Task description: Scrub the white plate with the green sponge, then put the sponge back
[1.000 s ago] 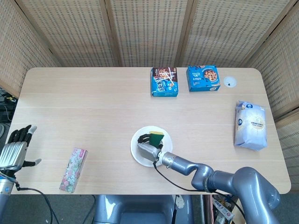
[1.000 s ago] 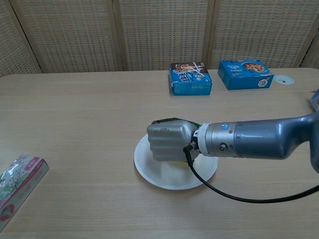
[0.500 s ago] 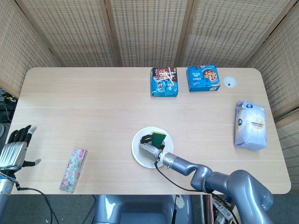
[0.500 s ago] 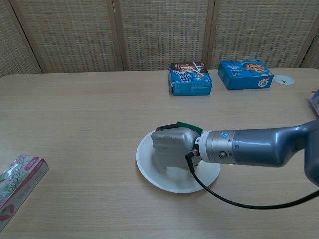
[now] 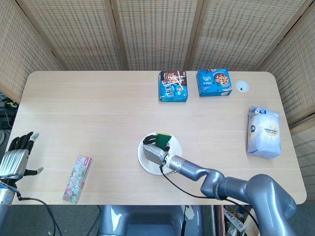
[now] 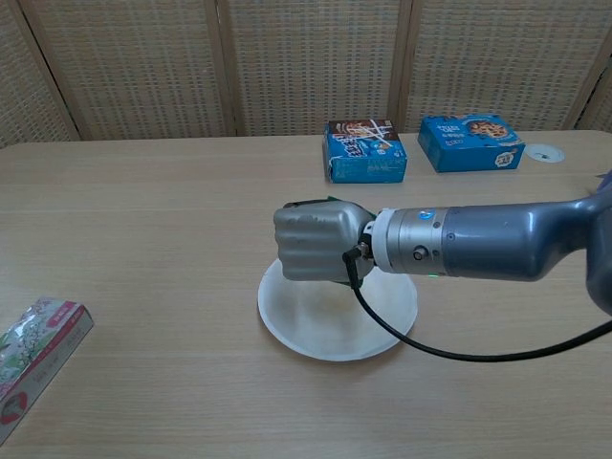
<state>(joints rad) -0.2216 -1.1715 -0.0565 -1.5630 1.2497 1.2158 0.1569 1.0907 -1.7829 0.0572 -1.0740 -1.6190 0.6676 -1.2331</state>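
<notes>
The white plate [image 5: 145, 161] [image 6: 335, 330] lies on the table near its front edge, at the middle. My right hand [image 5: 154, 151] [image 6: 314, 244] grips the green sponge [image 5: 163, 139] with a yellow side and holds it over the plate's far part. In the chest view the hand's back hides nearly all of the sponge. Whether the sponge touches the plate I cannot tell. My left hand [image 5: 15, 157] hangs over the table's left front corner, fingers apart, holding nothing.
Two blue snack boxes [image 5: 173, 86] [image 5: 213, 82] stand at the far middle, with a small white disc [image 5: 241, 87] to their right. A white-and-blue bag [image 5: 264, 132] lies at the right edge. A floral box [image 5: 78, 179] rests at the front left.
My right hand with the sponge has moved away from me toward the plate's far edge, and sits a little further left than half a second ago. The left hand is unmoved.
</notes>
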